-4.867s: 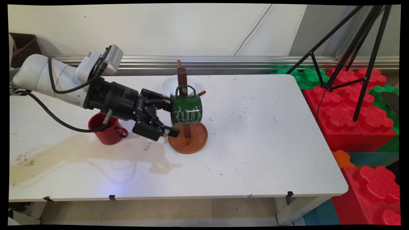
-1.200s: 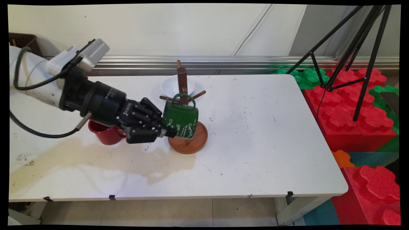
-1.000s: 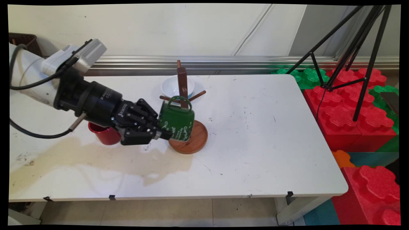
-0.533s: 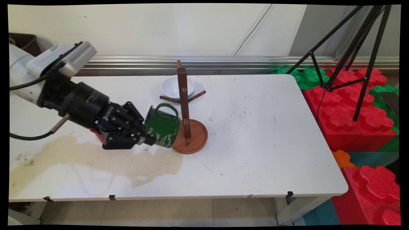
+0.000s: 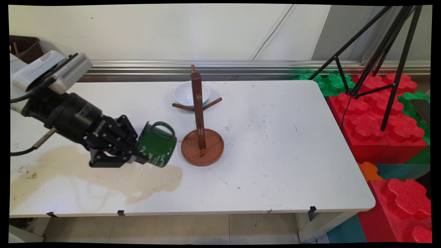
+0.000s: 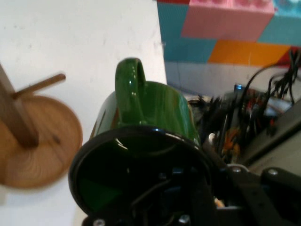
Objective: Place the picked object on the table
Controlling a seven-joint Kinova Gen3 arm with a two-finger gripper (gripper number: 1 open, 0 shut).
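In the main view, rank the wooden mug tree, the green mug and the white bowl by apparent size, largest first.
1. Wooden mug tree
2. Green mug, held in the gripper
3. White bowl, partly hidden behind the tree and farther from the camera, so its rank against the mug is unsure.

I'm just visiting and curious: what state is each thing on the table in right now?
Gripper: shut on the green mug's rim.
Green mug: held tilted above the table, off the stand.
Mug stand: upright, pegs bare.
White bowl: upright behind the stand.
Table: lightly scuffed, with the arm's shadow at the left.

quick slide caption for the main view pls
Hand holds a green mug on its side above the white table, left of the wooden mug tree.
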